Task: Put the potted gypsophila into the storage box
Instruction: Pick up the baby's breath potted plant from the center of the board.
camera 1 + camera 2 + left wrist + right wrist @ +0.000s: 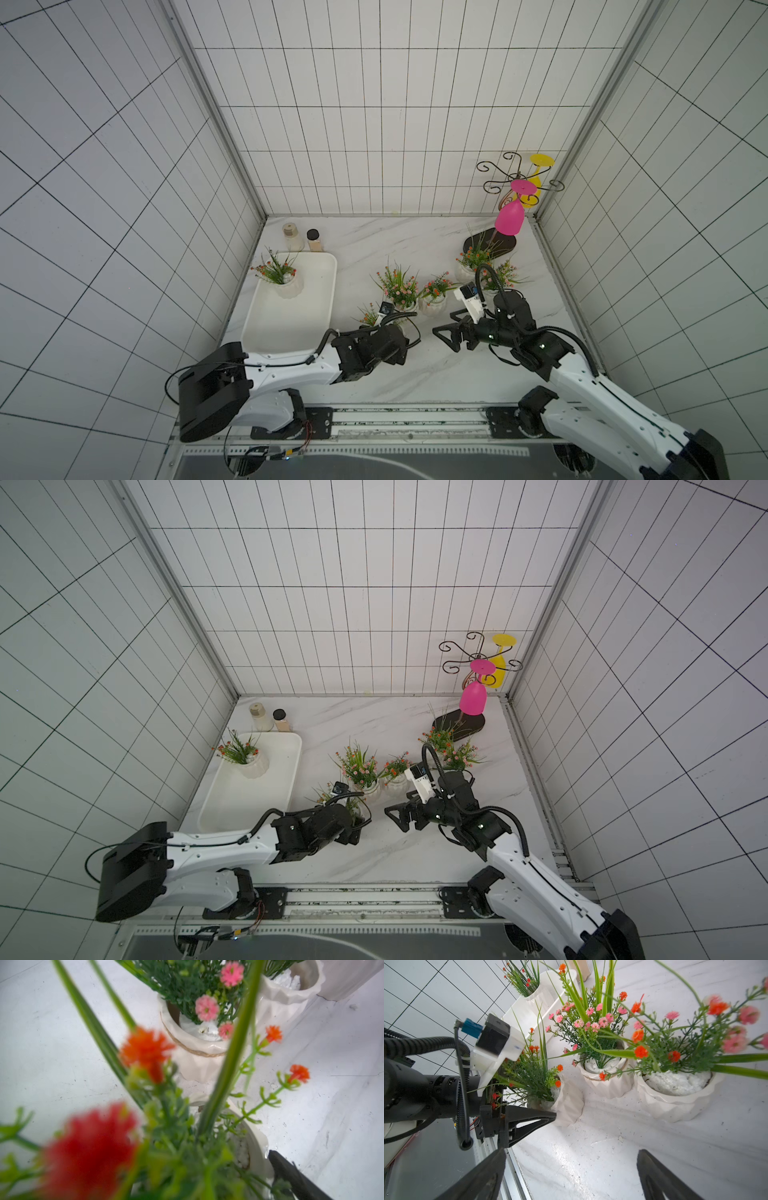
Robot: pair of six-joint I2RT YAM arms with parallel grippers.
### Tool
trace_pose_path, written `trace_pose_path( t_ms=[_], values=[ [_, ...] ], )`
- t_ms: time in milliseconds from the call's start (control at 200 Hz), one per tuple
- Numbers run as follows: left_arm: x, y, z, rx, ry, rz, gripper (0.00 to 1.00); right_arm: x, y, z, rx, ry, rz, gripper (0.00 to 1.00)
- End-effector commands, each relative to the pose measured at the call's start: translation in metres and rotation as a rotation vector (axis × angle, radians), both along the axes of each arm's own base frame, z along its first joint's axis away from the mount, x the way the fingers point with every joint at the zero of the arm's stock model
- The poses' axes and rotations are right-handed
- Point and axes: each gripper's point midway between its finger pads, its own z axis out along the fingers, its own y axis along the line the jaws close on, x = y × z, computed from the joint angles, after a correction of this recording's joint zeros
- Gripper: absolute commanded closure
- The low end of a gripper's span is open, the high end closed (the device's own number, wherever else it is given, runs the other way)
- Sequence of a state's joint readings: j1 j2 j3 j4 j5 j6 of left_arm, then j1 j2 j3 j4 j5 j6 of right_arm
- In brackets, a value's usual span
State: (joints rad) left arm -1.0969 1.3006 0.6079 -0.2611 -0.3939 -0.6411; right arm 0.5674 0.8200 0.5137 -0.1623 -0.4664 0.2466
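Note:
The storage box, a shallow white tray, lies at the left with one potted gypsophila standing in its far end. Several more white pots stand mid-table: a pink-flowered one, an orange one and two behind them. My left gripper is open, jaws straddling the nearest orange-flowered pot; one finger lies beside its rim, the other is hidden by blurred flowers. My right gripper is open and holds nothing, well above bare marble in front of the pots.
Two small jars stand behind the tray. A wire glass rack on a dark base holds a pink glass and a yellow one at the back right. Tiled walls close three sides.

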Motion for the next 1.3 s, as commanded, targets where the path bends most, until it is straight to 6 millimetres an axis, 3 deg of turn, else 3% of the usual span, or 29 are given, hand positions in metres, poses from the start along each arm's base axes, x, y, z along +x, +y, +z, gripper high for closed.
trace_pose_path(
  t_ms=[0, 230, 600, 1024, 1294],
  values=[
    [0.007, -0.008, 0.007, -0.021, -0.013, 0.002, 0.03, 0.006, 0.002, 0.023, 0.04, -0.049, 0.001, 0.01],
    [0.008, -0.007, 0.008, -0.012, -0.02, -0.004, 0.12, 0.007, 0.003, 0.02, 0.033, -0.042, 0.004, 0.01],
    [0.004, -0.001, 0.022, -0.028, -0.036, -0.019, 0.34, 0.007, 0.004, 0.018, 0.036, -0.036, 0.006, 0.01],
    [-0.005, 0.001, 0.064, 0.028, -0.032, -0.124, 0.37, 0.006, 0.004, 0.018, 0.035, -0.039, 0.01, 0.01],
    [-0.014, 0.0, 0.105, -0.034, -0.063, -0.19, 0.38, 0.007, 0.005, 0.019, 0.035, -0.047, 0.017, 0.01]
  ],
)
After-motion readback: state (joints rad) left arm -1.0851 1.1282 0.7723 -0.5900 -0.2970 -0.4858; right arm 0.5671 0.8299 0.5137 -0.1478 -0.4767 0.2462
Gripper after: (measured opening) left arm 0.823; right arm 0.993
